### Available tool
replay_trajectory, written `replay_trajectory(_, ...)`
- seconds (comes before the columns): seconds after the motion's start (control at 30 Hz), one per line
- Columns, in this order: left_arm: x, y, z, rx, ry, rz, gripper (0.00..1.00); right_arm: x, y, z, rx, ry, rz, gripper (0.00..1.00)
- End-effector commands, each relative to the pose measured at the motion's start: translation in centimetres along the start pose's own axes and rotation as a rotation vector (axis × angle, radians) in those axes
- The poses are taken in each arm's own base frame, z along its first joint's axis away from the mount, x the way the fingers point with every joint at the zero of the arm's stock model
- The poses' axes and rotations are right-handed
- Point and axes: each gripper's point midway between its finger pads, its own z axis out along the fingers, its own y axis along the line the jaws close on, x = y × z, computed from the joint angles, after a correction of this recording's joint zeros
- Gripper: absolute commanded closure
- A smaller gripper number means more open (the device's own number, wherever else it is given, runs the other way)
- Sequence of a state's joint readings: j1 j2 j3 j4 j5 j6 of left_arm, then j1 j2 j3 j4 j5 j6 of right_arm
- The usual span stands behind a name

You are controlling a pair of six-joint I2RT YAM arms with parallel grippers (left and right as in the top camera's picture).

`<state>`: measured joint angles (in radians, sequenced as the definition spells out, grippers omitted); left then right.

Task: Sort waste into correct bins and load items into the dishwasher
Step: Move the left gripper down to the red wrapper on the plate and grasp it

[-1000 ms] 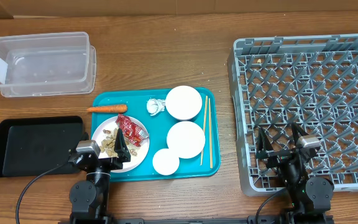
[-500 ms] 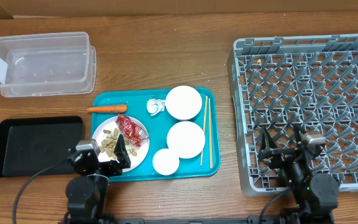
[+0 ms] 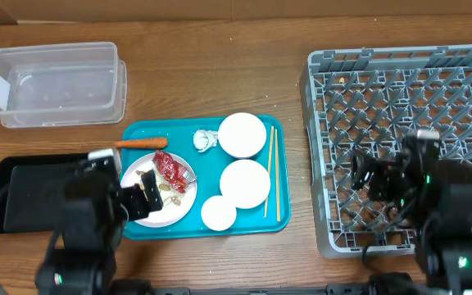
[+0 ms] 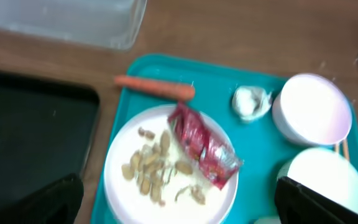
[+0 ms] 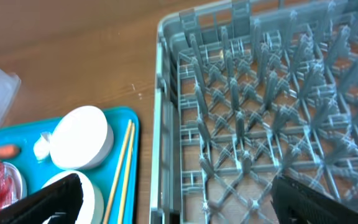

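On the teal tray, a white plate (image 4: 219, 199) carries tan nut scraps (image 4: 151, 171) and a crumpled red wrapper (image 4: 204, 143). An orange carrot (image 3: 142, 142) and a white paper wad (image 3: 206, 139) lie behind it. Two white bowls (image 3: 242, 134) (image 3: 245, 182), a small cup (image 3: 218, 213) and wooden chopsticks (image 3: 273, 172) fill the tray's right half. My left gripper (image 3: 125, 176) hovers open above the plate, holding nothing. My right gripper (image 3: 388, 168) hangs open and empty over the left part of the grey dish rack (image 3: 408, 90).
A clear plastic tub (image 3: 56, 82) stands at the back left. A shallow black tray (image 3: 31, 188) lies left of the teal tray (image 3: 179, 135), partly under my left arm. Bare wood separates the teal tray from the rack.
Both arms have lifted. The left one stayed over the plate, the right one over the rack. Both grippers stayed open.
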<state>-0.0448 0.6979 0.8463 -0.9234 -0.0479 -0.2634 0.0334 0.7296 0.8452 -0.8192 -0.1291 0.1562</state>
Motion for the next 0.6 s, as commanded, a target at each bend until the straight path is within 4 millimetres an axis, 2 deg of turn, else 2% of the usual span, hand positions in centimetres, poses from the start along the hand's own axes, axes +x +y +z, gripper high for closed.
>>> replay_trajectory(0.0, -1.3, -0.7, 0.0, 0.003, 0.087, -0.016, 0.00, -1.5, 0.2, 0.2, 0.020, 0.051, 0.002, 0.00)
replay_trajectory(0.17, -0.3, -3.5, 1.9, 0.133, 0.239, -0.029, 0.00, -0.5, -0.2, 1.6, 0.043, 0.146, 0.015, 0.00)
replay_trajectory(0.27, 0.4, -4.3, 3.2, 0.170, 0.309, -0.039, 0.00, -0.1, -0.5, 2.0, 0.053, 0.169, 0.018, 0.00)
replay_trajectory(0.57, 4.3, -3.8, 8.1, 0.049, 0.577, -0.275, 0.00, -0.1, -0.6, 2.1, 0.060, 0.171, 0.019, 0.00)
